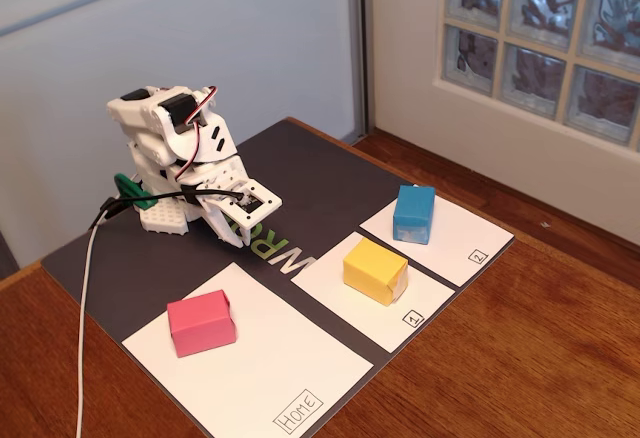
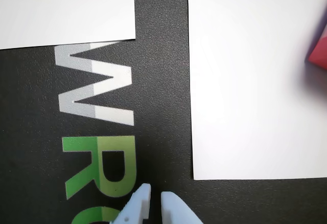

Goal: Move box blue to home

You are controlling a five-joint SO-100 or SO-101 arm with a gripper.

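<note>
Right now the tool (image 1: 238,236) is folded low over the dark mat (image 1: 300,173) on the wooden desk (image 1: 560,338), its tips almost together with only a thin slit between them and nothing held, as the wrist view (image 2: 155,199) shows above the printed white and green lettering (image 2: 97,127). In the fixed view the box blue (image 1: 414,213) stands well apart from the tool, off to its right on the small white sheet marked 2 (image 1: 452,238). Between that sheet and the tool lies the sheet marked 1 (image 1: 400,298) with a yellow block (image 1: 375,270) on it. Home (image 1: 260,368), the largest white sheet with its label at the near corner, lies in front of the tool and just below it in the fixed view; a pink block (image 1: 201,322) sits on its upper left part, and a blurred edge of that block (image 2: 319,50) shows at the right border of the wrist view. A white cable (image 1: 84,328) trails from the arm base across the desk.
</note>
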